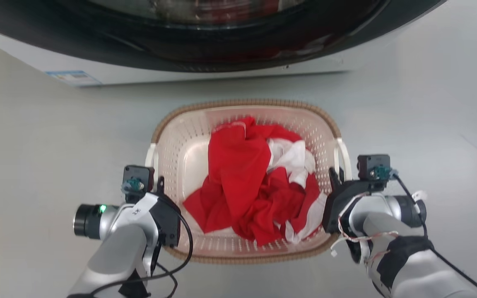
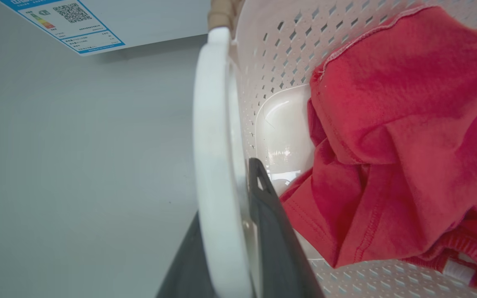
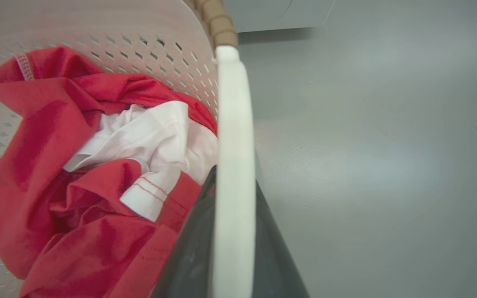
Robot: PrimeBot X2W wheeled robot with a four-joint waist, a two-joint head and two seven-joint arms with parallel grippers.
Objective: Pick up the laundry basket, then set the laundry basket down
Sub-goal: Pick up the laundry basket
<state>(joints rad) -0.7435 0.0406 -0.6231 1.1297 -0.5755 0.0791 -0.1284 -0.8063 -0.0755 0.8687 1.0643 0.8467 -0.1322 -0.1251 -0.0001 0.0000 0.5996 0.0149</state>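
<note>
Head view: the laundry basket [image 1: 246, 102] sits at the centre of the frame over the grey floor [image 1: 35, 157], just below the washing machine [image 1: 205, 45] that spans the top edge; whether the basket touches the floor cannot be told. Red clothing [image 1: 238, 174] and a white garment [image 1: 294, 159] lie in the basket. The left end effector [image 1: 158, 184] stands at the basket's left handle [image 1: 151, 159], left of centre, and the right end effector [image 1: 336, 176] at the right handle [image 1: 343, 155], right of centre. Left wrist view: the white left handle [image 2: 213, 124] runs up the middle of the frame with one dark finger [image 2: 265, 215] pressed on its inner face and the other on its outer face, so the left end effector [image 2: 230, 194] is clamped on the handle; red clothing [image 2: 408, 136] lies at the right, and a blue-edged label [image 2: 68, 25] shows at the upper left. Right wrist view: the white right handle [image 3: 234, 124] likewise rises between two dark fingers [image 3: 195, 248], the right end effector [image 3: 234, 174] closed upon it; red clothing [image 3: 48, 165] and the white garment [image 3: 151, 136] lie at the left, bare floor [image 3: 387, 165] at the right.
</note>
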